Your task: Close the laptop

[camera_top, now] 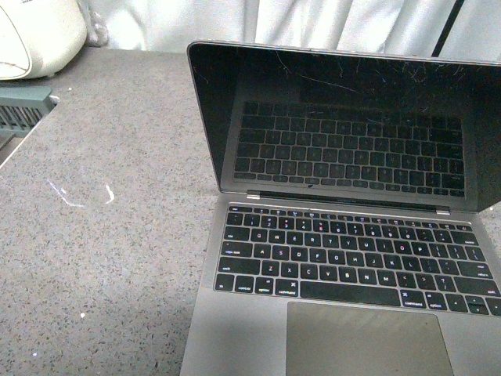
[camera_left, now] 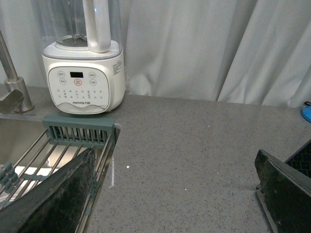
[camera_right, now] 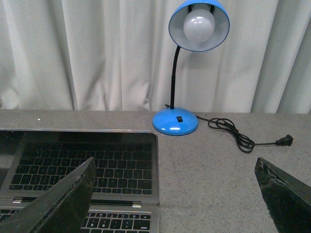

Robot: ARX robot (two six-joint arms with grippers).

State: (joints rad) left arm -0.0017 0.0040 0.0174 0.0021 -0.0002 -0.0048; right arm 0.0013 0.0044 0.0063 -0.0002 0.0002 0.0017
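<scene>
The laptop stands open on the grey counter, at the right of the front view. Its scratched black screen is upright and mirrors the black keys; the trackpad is at the front edge. Neither arm shows in the front view. In the right wrist view the laptop's screen lies below and ahead of my right gripper, which is open and empty, one finger over the keyboard corner. My left gripper is open and empty over bare counter; the laptop's corner just shows beside one finger.
A white blender stands at the back left beside a sink with a green-and-wire drying rack and a tap. A blue desk lamp with a black cord stands behind the laptop's right side. White curtains hang behind the counter.
</scene>
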